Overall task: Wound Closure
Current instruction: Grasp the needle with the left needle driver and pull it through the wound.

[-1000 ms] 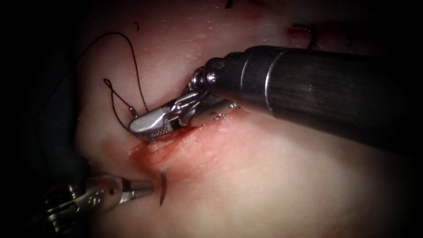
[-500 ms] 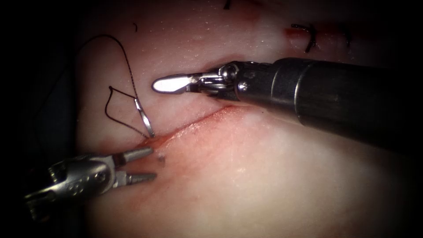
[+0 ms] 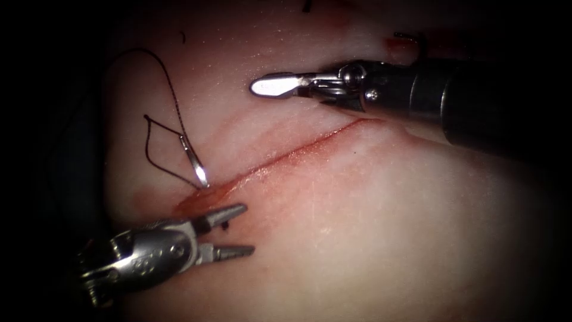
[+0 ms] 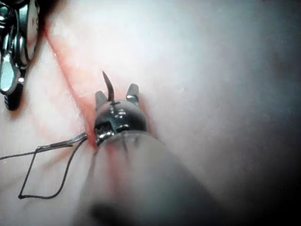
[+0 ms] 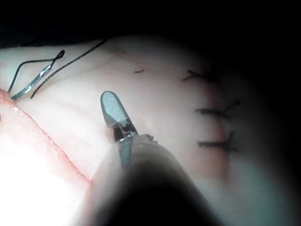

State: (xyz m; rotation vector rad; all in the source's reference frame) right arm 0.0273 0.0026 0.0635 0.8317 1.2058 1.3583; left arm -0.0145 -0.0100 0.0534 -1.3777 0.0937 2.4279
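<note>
The curved needle sits in the tissue [image 3: 369,226] across the cut [image 3: 286,158]. Its tail end [image 3: 195,162] sticks out on the left side of the cut, with dark thread [image 3: 168,77] trailing from it in a loop. Its tip [image 3: 225,225] pokes out on the right side of the cut and is also visible as a dark point, the needle tip [image 4: 108,84]. My left tool [image 3: 245,229] [image 4: 116,92] is open, its jaws either side of the tip, holding nothing. My right tool [image 3: 265,86] [image 5: 109,101] hovers shut and empty above the cut's left side.
Several finished stitches [image 5: 214,113] lie on a separate, closed cut, beside the right tool's shaft [image 3: 476,107]. Red fluid [image 3: 199,200] stains the near end of the cut. A short cut end of thread [image 3: 183,36] lies on the far tissue.
The right tool let go of the needle's tail and drew back up and to the right. The left tool opened and moved right, so its jaws now flank the needle tip.
</note>
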